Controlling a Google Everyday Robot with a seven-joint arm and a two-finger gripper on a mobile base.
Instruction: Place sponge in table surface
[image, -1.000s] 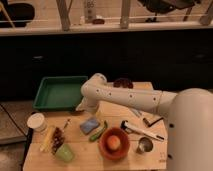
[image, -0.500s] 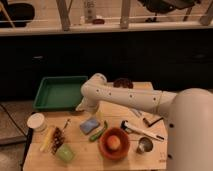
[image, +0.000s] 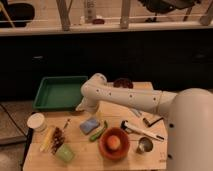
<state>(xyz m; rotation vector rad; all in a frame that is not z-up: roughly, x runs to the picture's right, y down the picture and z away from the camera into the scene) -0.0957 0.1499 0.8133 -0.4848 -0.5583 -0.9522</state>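
Dark cabinet fronts and a railing fill the upper half of the frame, and below them sits the bench, a light tan plank top crowded with kitchen bits. Near the centre, slightly left, the sponge lies flat on the wood, a small blue-grey block angled a little. It rests just beside a green pepper, which runs diagonally along its lower right edge, and an orange bowl holding something round sits further to the lower right.

Reaching in from the right of the frame, the white arm ends with the gripper just above and a touch left of the sponge, near the lower right corner of the green tray. It does not touch the sponge, but I cannot tell the state of its closing parts, which are hidden under the wrist.

By its look, the sponge should be light and soft, squashing under pressure rather than slipping, and in no danger of breaking. A pinch across its shorter width, from above, seems the sensible hold; squeezing only lightly should be enough. Since it appears to lie on the bench already, the task looks at or near its end. A light green cup stands at lower left.
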